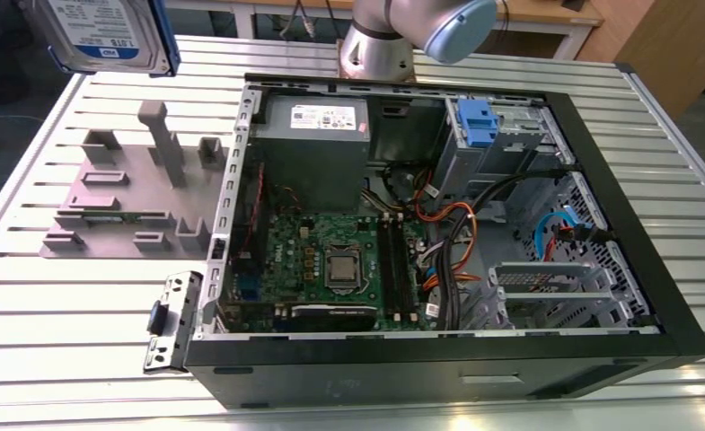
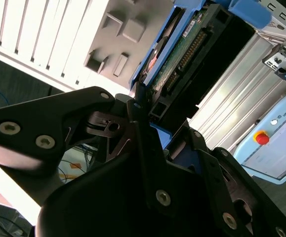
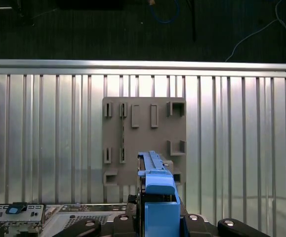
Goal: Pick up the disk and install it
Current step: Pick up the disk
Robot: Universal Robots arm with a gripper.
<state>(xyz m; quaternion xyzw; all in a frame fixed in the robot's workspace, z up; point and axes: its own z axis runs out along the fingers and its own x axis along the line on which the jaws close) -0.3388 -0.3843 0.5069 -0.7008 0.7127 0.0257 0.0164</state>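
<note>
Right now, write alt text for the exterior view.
A disk hangs at the exterior view's upper left, above a grey fixture on a slatted table. An open computer case sits at the middle, the arm behind it.

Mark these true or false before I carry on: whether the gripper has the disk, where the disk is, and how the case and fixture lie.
1. The gripper is shut on the disk, which hangs in the air. True.
2. The disk sits in the computer case. False: it is held up over the table, to the exterior view's left of the case.
3. The case lies open, with its motherboard exposed. True.
4. The grey fixture plate lies inside the case. False: it lies on the table beside the case.
</note>
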